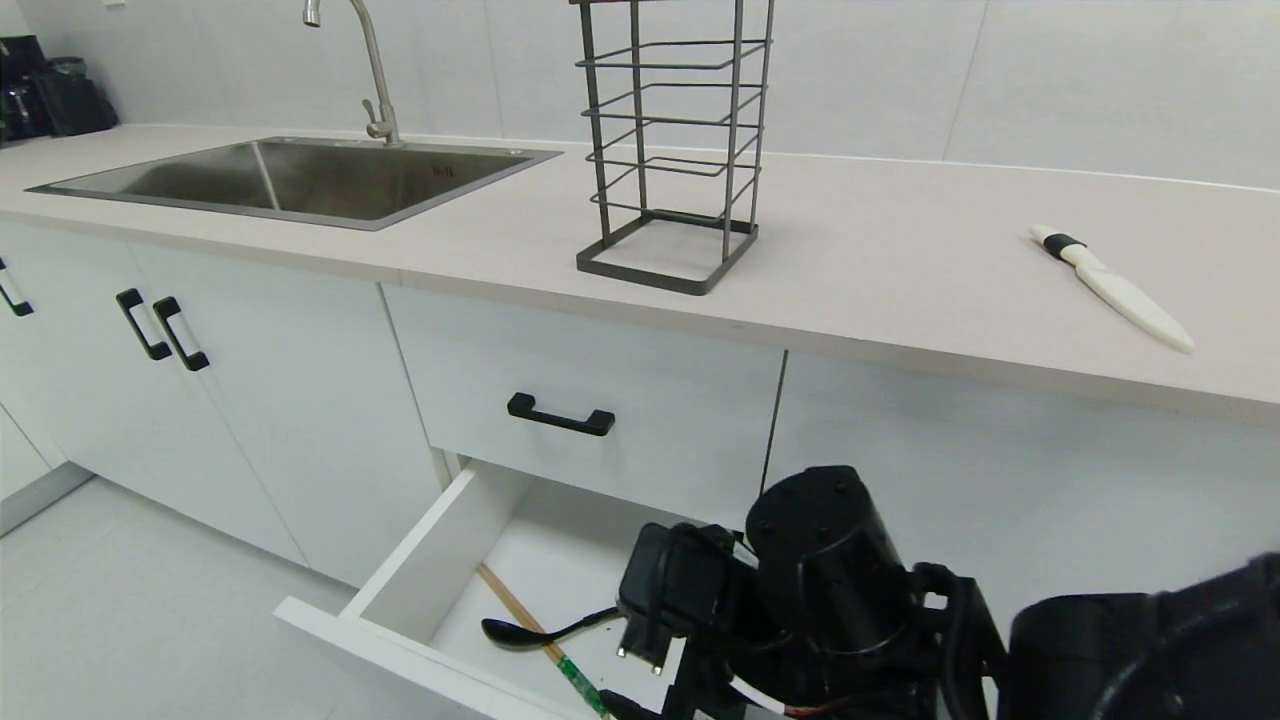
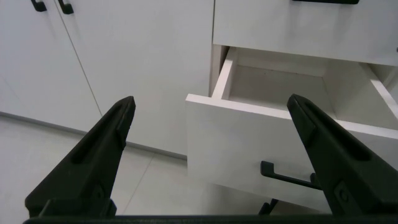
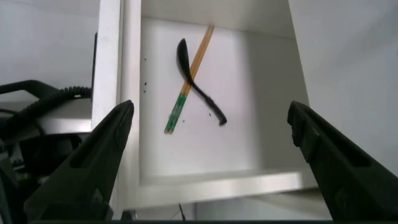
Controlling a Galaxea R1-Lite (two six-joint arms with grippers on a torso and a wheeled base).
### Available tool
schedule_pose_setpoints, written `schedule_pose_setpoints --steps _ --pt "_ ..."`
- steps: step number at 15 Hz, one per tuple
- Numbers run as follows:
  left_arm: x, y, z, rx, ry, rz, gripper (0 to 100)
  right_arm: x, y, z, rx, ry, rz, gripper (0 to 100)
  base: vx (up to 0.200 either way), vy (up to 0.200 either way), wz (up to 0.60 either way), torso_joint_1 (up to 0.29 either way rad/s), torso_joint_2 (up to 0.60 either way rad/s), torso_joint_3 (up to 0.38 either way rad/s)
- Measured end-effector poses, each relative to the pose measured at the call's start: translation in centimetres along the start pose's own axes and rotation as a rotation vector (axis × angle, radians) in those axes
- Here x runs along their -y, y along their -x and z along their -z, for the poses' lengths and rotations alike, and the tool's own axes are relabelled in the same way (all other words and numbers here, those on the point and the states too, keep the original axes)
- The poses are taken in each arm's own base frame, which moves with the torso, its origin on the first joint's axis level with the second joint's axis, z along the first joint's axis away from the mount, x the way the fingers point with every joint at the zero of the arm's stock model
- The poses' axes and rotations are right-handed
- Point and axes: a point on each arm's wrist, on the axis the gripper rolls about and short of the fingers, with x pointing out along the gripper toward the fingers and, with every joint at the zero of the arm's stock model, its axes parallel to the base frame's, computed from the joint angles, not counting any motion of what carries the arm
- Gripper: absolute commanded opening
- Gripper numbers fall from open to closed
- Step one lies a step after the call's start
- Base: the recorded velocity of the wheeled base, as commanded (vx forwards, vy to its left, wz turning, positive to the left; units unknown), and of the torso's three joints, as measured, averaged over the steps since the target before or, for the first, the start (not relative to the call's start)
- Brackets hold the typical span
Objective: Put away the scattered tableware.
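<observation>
The drawer (image 1: 440, 545) under the bench (image 1: 880, 250) stands pulled out. Inside, a black spoon (image 3: 182, 55) lies crossing a pair of chopsticks (image 3: 177, 112). The right gripper (image 3: 210, 107) hangs above them, spread and empty. The left gripper (image 2: 211, 102), likewise spread, faces the drawer's front. A white knife (image 1: 1110, 288) lies on the bench's right part.
</observation>
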Motion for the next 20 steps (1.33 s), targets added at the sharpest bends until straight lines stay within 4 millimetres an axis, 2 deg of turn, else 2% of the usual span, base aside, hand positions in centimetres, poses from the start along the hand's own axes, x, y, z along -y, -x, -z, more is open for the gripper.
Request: schedule_pose_setpoints --steps 5,13,20 --pt "0.0 0.0 0.0 0.0 0.0 0.0 100 0.7 4.9 2.7 -0.03 -0.035 0.038 100 0.0 0.0 0.0 0.0 0.0 0.0" --pt "0.0 0.0 0.0 0.0 0.0 0.0 100 0.0 14.2 8.0 -0.027 -0.094 0.135 100 0.0 0.0 0.0 0.0 0.0 0.0" --pt "0.0 0.0 0.0 0.0 0.0 0.0 100 -2.3 22.8 12.0 0.197 -0.2 0.336 100 0.0 0.0 0.0 0.0 0.0 0.0"
